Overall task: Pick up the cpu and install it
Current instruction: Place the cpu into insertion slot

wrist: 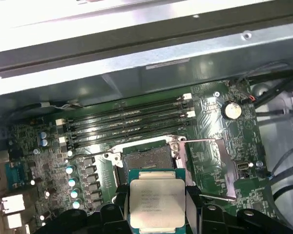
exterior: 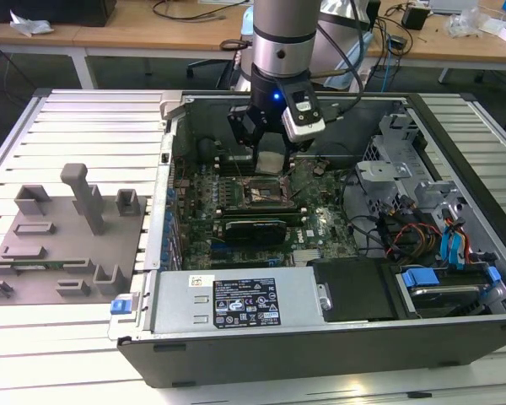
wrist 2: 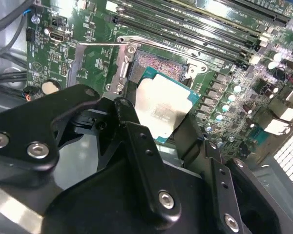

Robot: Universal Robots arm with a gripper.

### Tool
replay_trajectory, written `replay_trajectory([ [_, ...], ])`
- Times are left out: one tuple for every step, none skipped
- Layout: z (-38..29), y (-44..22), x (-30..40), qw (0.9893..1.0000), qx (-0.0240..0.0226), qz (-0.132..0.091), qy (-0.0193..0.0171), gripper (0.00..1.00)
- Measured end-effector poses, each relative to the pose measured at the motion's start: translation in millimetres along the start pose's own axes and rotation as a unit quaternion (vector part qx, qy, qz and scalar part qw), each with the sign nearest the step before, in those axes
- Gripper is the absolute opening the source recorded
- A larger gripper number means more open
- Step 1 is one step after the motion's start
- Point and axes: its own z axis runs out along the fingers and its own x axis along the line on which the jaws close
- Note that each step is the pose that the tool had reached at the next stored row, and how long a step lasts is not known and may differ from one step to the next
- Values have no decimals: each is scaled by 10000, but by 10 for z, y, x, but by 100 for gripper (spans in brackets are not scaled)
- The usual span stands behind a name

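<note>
The cpu (exterior: 270, 162), a thin square chip with a silvery top and green rim, hangs between the black fingers (wrist 2: 136, 141) of my gripper (exterior: 270, 157), which is shut on its two opposite edges. In both wrist views the cpu (wrist 2: 161, 109) (wrist: 156, 202) hovers just above and slightly off the open socket (wrist 2: 161, 66) (wrist: 147, 158), whose metal bracket is swung open to one side. In the exterior view the socket (exterior: 266, 192) lies on the motherboard inside the open computer case, right below the gripper.
Memory slots (wrist: 132, 119) run beside the socket. A long black card (exterior: 253, 228) lies in front of it, then the grey box with a white label (exterior: 236, 299). Drive cage and cables (exterior: 422, 211) fill the exterior view's right. A grey fixture plate (exterior: 59, 228) sits at its left.
</note>
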Motion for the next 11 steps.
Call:
replay_trajectory([
  [0,0,0,10000,1,75,-2,55],
  [0,0,0,9999,2,127,-4,55],
  [0,0,0,9998,4,197,-6,55],
  [0,0,0,9996,5,276,-8,55],
  [0,0,0,9994,7,343,-10,55],
  [1,0,0,9992,7,406,-12,55],
  [1,0,0,9990,8,456,-14,55],
  [1,0,0,9987,10,513,-15,55],
  [1,0,0,9984,11,573,-17,55],
  [2,0,0,9979,12,649,-20,55],
  [2,0,0,9973,14,728,-22,55],
])
